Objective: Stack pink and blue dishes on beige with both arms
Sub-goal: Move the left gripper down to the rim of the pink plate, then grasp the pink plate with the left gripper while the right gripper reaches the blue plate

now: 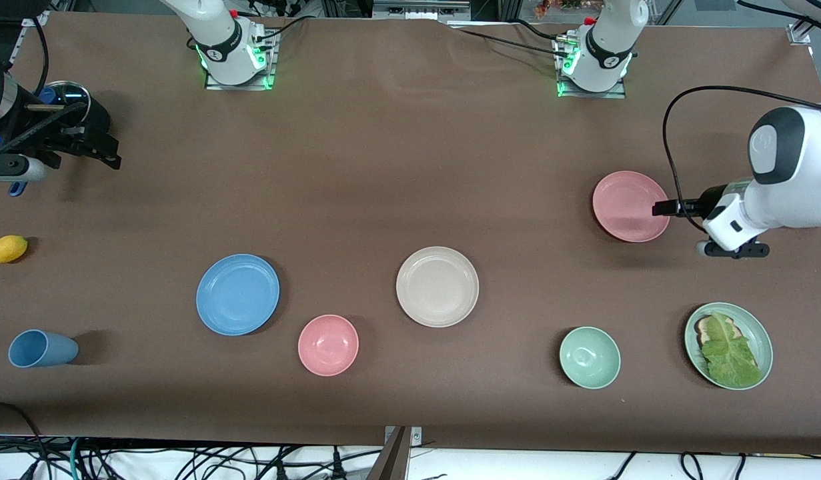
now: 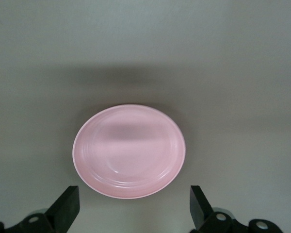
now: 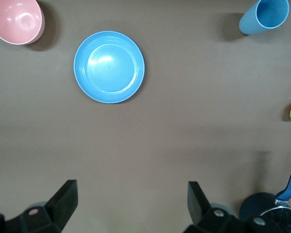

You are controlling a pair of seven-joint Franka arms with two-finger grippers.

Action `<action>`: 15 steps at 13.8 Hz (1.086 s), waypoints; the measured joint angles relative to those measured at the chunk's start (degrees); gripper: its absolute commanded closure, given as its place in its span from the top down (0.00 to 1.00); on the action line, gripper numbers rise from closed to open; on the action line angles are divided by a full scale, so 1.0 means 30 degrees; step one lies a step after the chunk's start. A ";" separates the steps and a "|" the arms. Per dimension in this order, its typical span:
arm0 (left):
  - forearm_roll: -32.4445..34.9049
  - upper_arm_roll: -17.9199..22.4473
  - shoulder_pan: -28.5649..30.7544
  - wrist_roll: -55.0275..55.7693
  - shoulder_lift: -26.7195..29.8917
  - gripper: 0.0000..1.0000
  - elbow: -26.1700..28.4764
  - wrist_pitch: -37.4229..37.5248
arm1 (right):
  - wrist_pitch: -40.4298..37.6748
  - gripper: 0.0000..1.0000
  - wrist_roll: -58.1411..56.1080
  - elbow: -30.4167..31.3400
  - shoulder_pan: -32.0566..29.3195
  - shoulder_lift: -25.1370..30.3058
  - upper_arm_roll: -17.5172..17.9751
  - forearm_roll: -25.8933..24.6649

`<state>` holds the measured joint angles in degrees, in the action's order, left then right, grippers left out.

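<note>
The pale pink plate (image 1: pixel 630 205) (image 2: pixel 129 150) lies toward the left arm's end of the table. My left gripper (image 1: pixel 669 208) (image 2: pixel 134 205) is open well above the table near that plate, holding nothing. The blue plate (image 1: pixel 237 294) (image 3: pixel 109 67) lies toward the right arm's end. The beige plate (image 1: pixel 437 287) sits mid-table, bare. My right gripper (image 1: pixel 103 152) (image 3: pixel 133 203) hangs open and empty over bare table at the right arm's end, well away from the blue plate.
A pink bowl (image 1: pixel 328 345) (image 3: pixel 15 19) sits between the blue and beige plates, nearer the camera. Also on the table: a blue cup (image 1: pixel 40 349) (image 3: pixel 264 17), a yellow fruit (image 1: pixel 7 249), a lidded pot (image 1: pixel 65 99) by the right gripper, a mint bowl (image 1: pixel 589 357), and a mint-green plate (image 1: pixel 760 330) with lettuce.
</note>
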<state>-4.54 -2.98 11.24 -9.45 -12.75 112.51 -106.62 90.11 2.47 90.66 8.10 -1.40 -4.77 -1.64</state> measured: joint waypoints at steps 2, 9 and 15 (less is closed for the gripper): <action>-0.0314 0.0640 0.0316 -0.1400 0.0171 1.00 0.1655 -0.1434 | 0.0000 1.00 0.0000 0.0000 -0.0016 -0.0003 -0.0007 0.0000; -0.0365 0.0905 0.1934 -0.3808 -0.0441 1.00 0.3634 -0.4037 | 0.0013 1.00 0.0002 0.0000 -0.0036 -0.0004 -0.0008 0.0000; -0.1125 0.0904 0.2129 -0.4109 -0.2384 1.00 0.3789 -0.5662 | 0.0062 1.00 0.0003 -0.0001 -0.0103 -0.0029 -0.0010 0.0000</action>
<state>-7.91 -0.26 17.63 -21.78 -19.91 123.88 -123.61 90.29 2.47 90.66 7.79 -1.49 -4.80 -1.64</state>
